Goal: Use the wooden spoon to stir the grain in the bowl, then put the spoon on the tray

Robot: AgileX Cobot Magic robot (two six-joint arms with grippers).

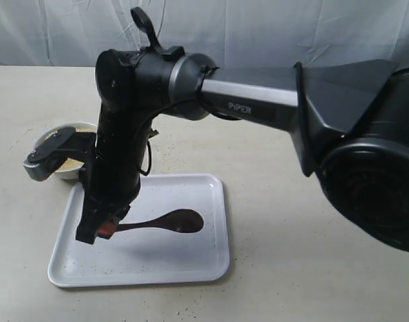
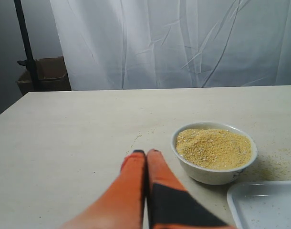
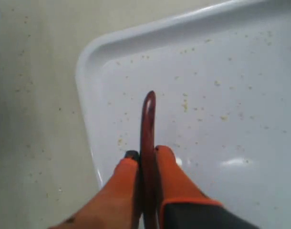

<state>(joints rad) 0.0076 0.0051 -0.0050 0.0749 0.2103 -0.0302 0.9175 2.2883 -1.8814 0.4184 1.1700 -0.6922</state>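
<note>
The wooden spoon (image 1: 181, 221) is over the tray (image 1: 157, 258), held nearly flat. Its long axis runs side to side in the exterior view, with the oval scoop pointing right toward the tray's middle and the slim handle running left. The scoop looks to be up off the tray floor.

At the handle end, the right claw (image 1: 100, 228) is clenched on the spoon. The wrist view shows the orange fingers (image 3: 124, 174) pinching the dark handle (image 3: 148, 114) from both sides. The handle tip pokes out past them toward a rounded corner of the tray (image 3: 231, 95). Loose grains are speckled across the white plastic and on the counter (image 1: 291, 255) beside it.

Just beyond the tray's far left corner sits the bowl (image 2: 212, 171), close to the tray but apart from it and half hidden behind the right arm in the exterior view. The grain (image 2: 212, 145) is heaped in a sandy mound nearly to the rim.

The left claw (image 2: 146, 152) hangs off to the side, near the bowl but clear of it. Its fingers are pressed tight together with nothing between them. A white curtain (image 2: 183, 43) hangs behind it all.
</note>
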